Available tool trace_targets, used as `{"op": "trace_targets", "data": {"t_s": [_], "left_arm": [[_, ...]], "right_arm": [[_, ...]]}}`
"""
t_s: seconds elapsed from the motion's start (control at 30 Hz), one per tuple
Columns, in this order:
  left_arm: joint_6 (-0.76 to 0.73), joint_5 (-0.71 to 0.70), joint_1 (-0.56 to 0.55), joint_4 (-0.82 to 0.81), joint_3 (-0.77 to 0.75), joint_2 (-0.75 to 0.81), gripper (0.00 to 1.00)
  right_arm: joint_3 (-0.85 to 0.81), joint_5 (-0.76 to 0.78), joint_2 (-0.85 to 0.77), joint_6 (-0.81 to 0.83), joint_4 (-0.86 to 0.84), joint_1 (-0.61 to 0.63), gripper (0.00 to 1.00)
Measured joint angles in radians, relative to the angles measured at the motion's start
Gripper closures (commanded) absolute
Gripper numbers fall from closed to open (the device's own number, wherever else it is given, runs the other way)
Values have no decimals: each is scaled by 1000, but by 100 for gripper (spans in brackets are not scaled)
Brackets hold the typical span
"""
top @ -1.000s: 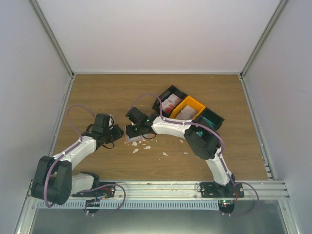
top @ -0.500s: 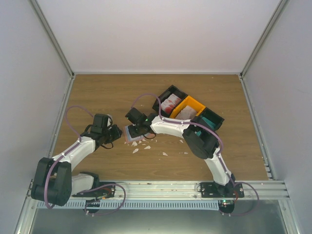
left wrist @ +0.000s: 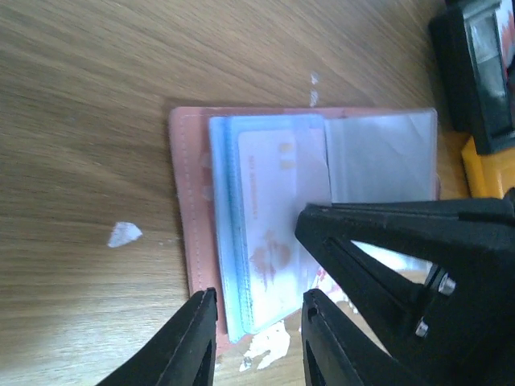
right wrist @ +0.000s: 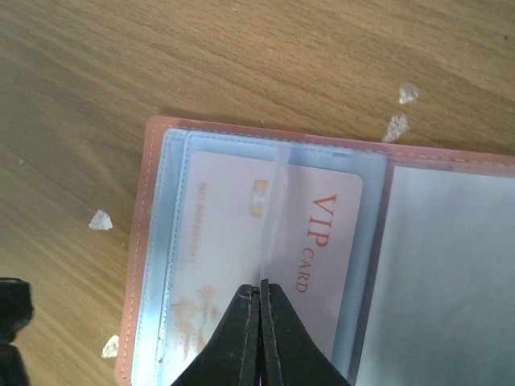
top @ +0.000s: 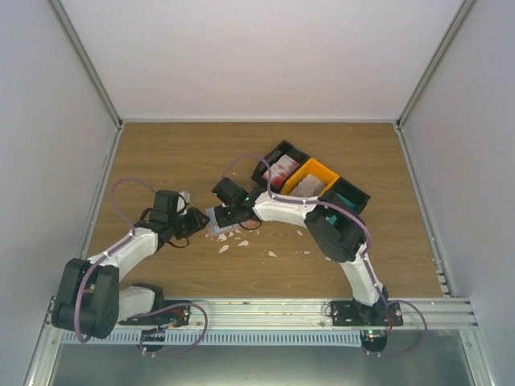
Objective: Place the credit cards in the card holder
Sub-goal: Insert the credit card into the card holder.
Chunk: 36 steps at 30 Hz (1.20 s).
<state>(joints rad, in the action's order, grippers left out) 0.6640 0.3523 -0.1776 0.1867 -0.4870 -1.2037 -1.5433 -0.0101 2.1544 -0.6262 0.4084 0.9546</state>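
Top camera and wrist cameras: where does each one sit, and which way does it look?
Top external: high behind the arms, looking down at the wooden table; the left arm and right arm show.
Left wrist: on the left arm, looking down at the open card holder; the left gripper shows, fingers apart.
Right wrist: on the right arm, looking down at the VIP card; the right gripper shows, shut.
Shared: both wrist views see the card holder, VIP card and right gripper tip.
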Motion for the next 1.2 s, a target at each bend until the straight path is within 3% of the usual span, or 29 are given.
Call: {"op": "trace_targets", "data": {"t_s": [0.67, 1.2], "left_arm": [[0, 250, 11, -198, 33, -116, 57], [10, 334, 12, -322, 33, -257, 59]], "right_arm": [[308, -416, -116, -151, -378, -157, 99], [359, -541, -124, -227, -505, -183, 100]]}}
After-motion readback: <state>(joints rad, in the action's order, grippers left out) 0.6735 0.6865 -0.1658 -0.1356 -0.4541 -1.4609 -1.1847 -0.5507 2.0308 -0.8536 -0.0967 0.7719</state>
